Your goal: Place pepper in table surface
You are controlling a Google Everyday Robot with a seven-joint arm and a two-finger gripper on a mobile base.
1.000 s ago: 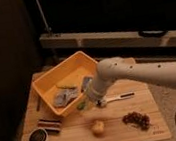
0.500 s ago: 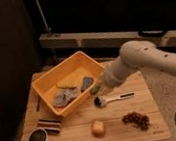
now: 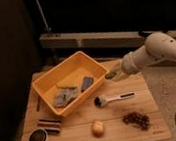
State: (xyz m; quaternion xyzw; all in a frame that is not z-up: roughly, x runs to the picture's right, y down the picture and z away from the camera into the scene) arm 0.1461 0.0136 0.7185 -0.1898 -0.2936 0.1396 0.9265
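My gripper (image 3: 114, 74) is at the end of the white arm that reaches in from the right. It hangs just past the right corner of the yellow-orange bin (image 3: 48, 84), well above the table surface (image 3: 117, 131). It is shut on the pepper (image 3: 111, 74), a small dark green piece that shows at its tip. The pepper is off the wood and outside the bin.
The bin holds a pale yellow elongated piece (image 3: 65, 85) and grey-blue pieces (image 3: 87, 82). On the table lie a brush (image 3: 114, 99), a round yellow-orange fruit (image 3: 97, 127), a dark crumbly cluster (image 3: 136, 119), a dark bowl (image 3: 38, 138) and a striped bar (image 3: 50, 125).
The arm has swung right and back, away from in front of the bin, carrying the gripper and the pepper to a spot over the table beside the bin's right corner.
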